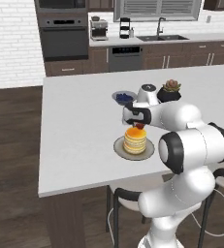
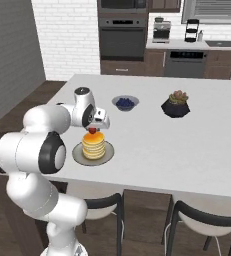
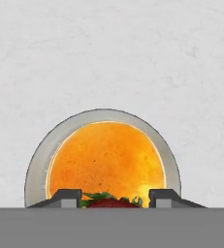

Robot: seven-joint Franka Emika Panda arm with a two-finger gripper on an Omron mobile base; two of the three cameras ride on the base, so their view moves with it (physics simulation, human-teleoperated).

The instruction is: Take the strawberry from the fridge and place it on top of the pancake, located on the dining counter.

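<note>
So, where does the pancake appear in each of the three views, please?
Left base view: the pancake sits right of centre, on its grey plate, just below the gripper.
Right base view: left of centre, under the gripper.
Hand view: lower centre, seen from above.
Shared landmark: the plate.

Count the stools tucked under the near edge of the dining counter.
2 at least. One stool sits below the pancake, beside the arm; another stool is further right. The arm may hide others along the dining counter.
</note>
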